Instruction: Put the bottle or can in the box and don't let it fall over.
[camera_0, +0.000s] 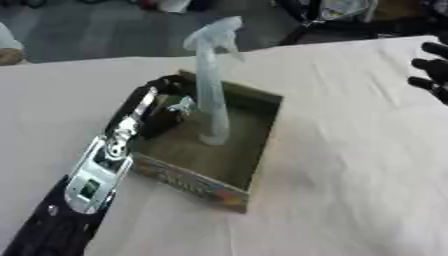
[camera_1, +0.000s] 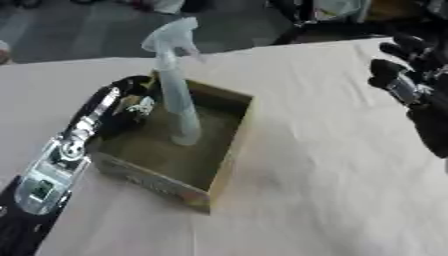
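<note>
Left eye view showed a tall, translucent pale plastic spray bottle (camera_0: 211, 85) standing upright inside a shallow open cardboard box with a printed front wall (camera_0: 203, 188). The base of the bottle rested on the box floor, near the middle and toward the left wall, and its trigger head rose well above the rim. The box sat on a counter covered with a cream-coloured cloth (camera_0: 350, 165). The left arm, black with silver joints, entered from the lower left corner and extended along the left wall of the box. The left hand (camera_0: 168, 111) was positioned above the left side of the box, just beside the bottle; whether the fingers touched the bottle, or how far they were curled, could not be determined from either view. The right hand (camera_1: 411, 82) showed best in the right eye view, at the right edge and well apart from the box, with its dark fingers relaxed and holding nothing.
</note>
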